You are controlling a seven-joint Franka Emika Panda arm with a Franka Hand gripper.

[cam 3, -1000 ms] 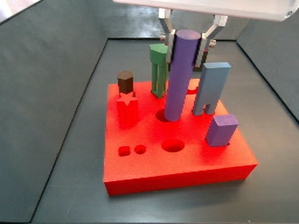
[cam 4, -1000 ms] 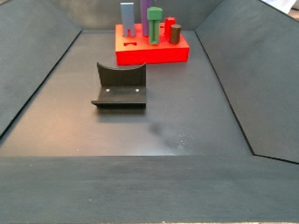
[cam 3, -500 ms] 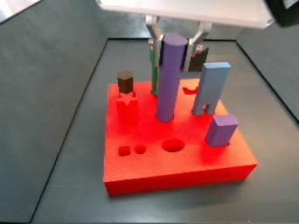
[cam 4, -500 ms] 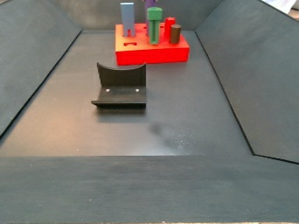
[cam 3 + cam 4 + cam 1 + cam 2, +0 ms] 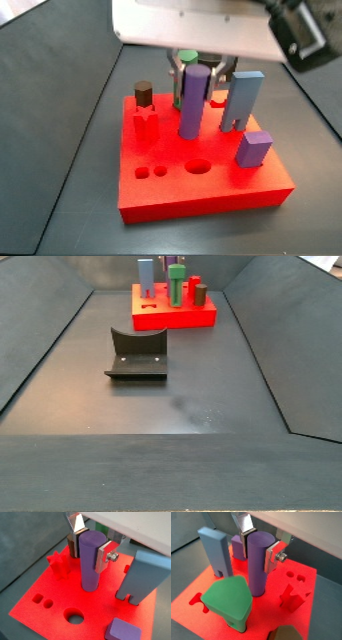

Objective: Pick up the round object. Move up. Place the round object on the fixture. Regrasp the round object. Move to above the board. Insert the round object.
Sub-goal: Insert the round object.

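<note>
The round object (image 5: 193, 100) is a long purple cylinder standing upright, its lower end down in a hole of the red board (image 5: 201, 195). My gripper (image 5: 195, 68) is shut on its upper part. In both wrist views a finger presses each side of the cylinder (image 5: 89, 559) (image 5: 257, 562), with the gripper (image 5: 89, 543) (image 5: 258, 543) around its top. The board (image 5: 171, 316) lies at the far end of the floor. The fixture (image 5: 138, 354), a dark bracket, stands apart in front of it.
On the board stand a green peg (image 5: 230, 602), a pale-blue arch block (image 5: 243, 98), a short purple block (image 5: 255, 148), a brown peg (image 5: 143, 95) and a red star piece (image 5: 59, 564). Open round holes (image 5: 75, 617) show near the board's front. Dark walls enclose the floor.
My gripper has come down with the round object. The cylinder now stands lower in the board than one second ago. The other pieces have not moved.
</note>
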